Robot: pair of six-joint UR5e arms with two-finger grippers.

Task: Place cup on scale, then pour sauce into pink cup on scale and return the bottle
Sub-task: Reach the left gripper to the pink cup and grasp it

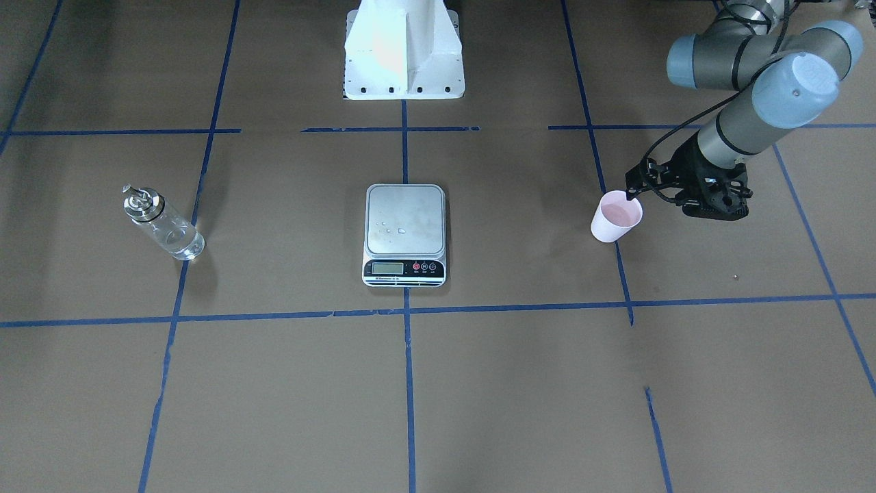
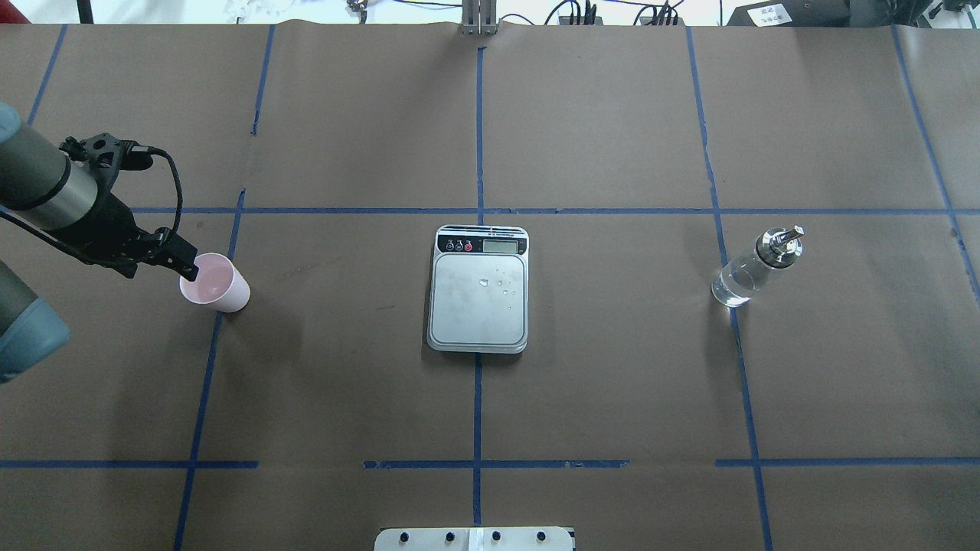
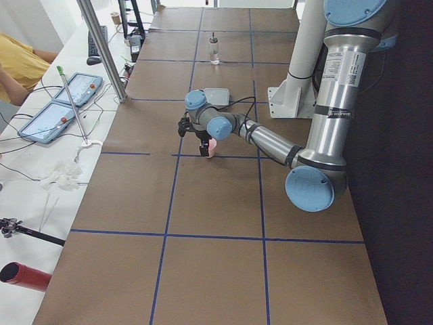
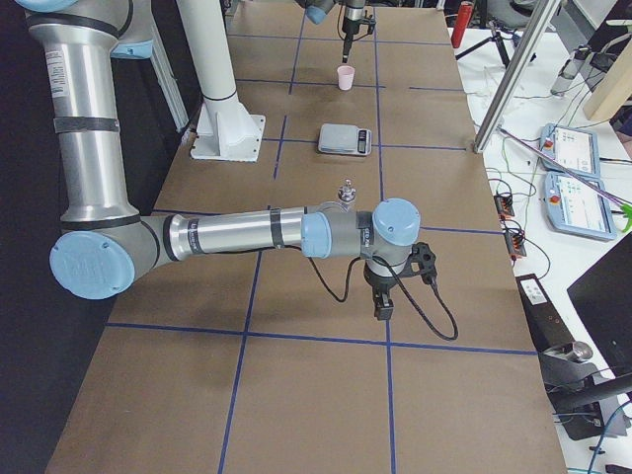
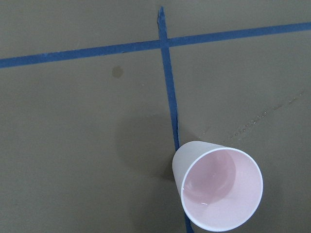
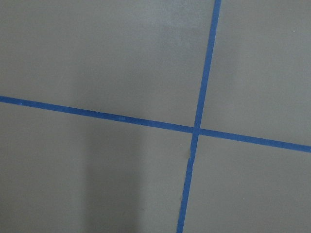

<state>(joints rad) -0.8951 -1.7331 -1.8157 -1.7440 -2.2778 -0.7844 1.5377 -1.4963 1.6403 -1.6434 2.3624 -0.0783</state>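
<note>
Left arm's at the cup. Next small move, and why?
Probably lower the left end effector and close it on the cup wall, as it isn't gripping yet. Its tips are still above the rim, and the cup stands upright on the table to the robot's left of the scale, whose platform holds no cup yet. The bottle can wait.

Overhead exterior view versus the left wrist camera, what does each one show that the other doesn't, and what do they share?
Only the overhead view shows the scale at the table's middle, the bottle standing on the robot's right side, and the left gripper above the rim of the cup. Only the left wrist view looks down into the cup from close up, to its pink bottom; no fingers show there. Both show the cup upright on the brown table at a blue tape line.
</note>
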